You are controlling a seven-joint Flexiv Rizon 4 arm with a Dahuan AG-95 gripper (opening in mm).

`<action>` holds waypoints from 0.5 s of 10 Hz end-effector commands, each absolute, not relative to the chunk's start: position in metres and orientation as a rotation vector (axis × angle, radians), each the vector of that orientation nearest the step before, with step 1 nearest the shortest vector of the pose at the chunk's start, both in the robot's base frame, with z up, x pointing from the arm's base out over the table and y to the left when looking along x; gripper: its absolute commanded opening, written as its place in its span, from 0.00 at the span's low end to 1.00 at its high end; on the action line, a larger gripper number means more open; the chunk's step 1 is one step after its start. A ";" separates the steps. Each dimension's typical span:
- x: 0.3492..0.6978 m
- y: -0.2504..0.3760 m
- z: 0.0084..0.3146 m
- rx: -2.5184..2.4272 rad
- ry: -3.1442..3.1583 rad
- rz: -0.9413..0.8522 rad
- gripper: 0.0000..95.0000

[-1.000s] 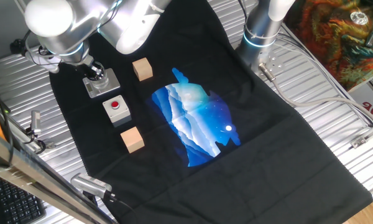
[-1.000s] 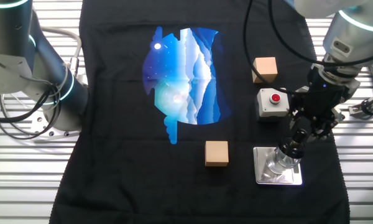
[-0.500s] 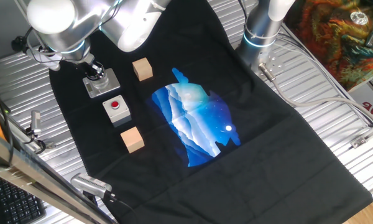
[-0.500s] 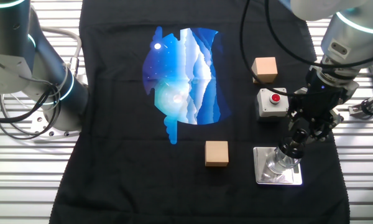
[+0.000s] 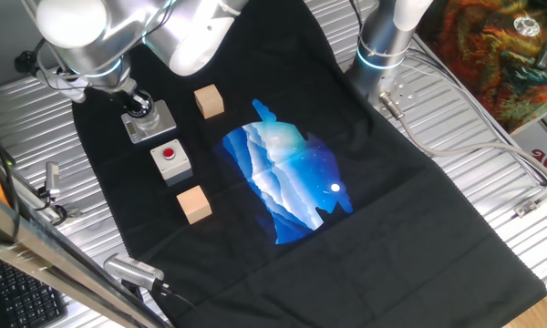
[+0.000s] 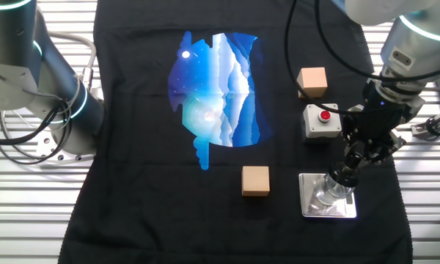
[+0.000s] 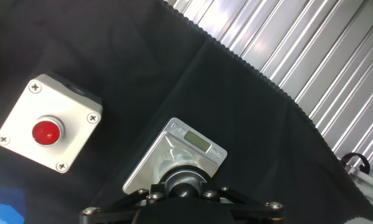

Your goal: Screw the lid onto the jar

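Note:
The jar (image 6: pixel 328 193) stands upright on a small digital scale at the near right of the black cloth. In one fixed view the jar (image 5: pixel 144 115) is at the far left. My gripper (image 6: pixel 345 174) comes down onto its top, fingers closed round the small black lid (image 7: pixel 185 185), which sits on the jar's mouth. In the hand view the lid shows as a dark dome between the fingers, over the scale. The gripper (image 5: pixel 139 100) hides part of the lid in both fixed views.
A grey box with a red button (image 6: pixel 321 122) sits just beside the jar. One wooden cube (image 6: pixel 312 81) lies beyond the box, another (image 6: pixel 255 180) to the jar's left. A second arm's base (image 6: pixel 59 95) stands at the cloth's edge, and ribbed metal table (image 7: pixel 311 56) lies past it.
The hand has turned slightly in place over the jar. The jar, box and cubes have not moved.

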State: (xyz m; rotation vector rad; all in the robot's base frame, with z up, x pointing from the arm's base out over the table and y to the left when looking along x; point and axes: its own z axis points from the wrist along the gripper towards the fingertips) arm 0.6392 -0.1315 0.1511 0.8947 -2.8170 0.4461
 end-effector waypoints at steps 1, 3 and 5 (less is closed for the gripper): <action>0.639 -0.132 0.151 0.899 -2.819 0.447 0.00; 0.638 -0.133 0.154 0.899 -2.825 0.433 0.00; 0.636 -0.136 0.158 0.900 -2.830 0.419 0.00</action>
